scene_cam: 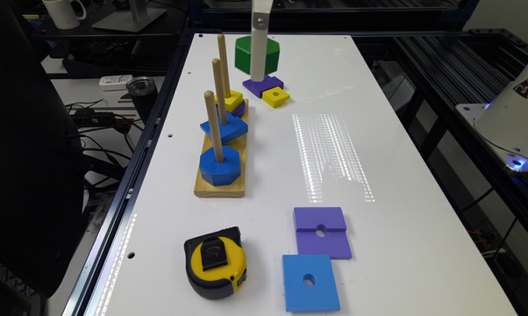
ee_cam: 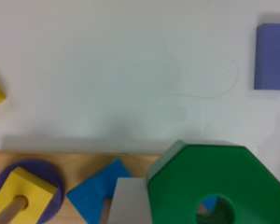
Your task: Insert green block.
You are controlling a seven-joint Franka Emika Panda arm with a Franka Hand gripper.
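White surface [scene_cam: 378, 145] carries wooden base [scene_cam: 220, 186] with three upright pegs. Blue octagon [scene_cam: 220, 166] on nearest peg; blue square block [scene_cam: 224, 127] on middle peg; yellow block [scene_cam: 230, 100] over purple disc [scene_cam: 239, 109] on far peg. Green block [scene_cam: 246, 55] at far end, white gripper part [scene_cam: 258, 57] in front of it. Small purple block [scene_cam: 264, 84] and small yellow block [scene_cam: 276, 96] touching, just beside. Near edge: tape measure [scene_cam: 215, 268], purple square [scene_cam: 322, 232], light-blue square [scene_cam: 310, 283]. Mug [scene_cam: 64, 12] off surface, far corner.
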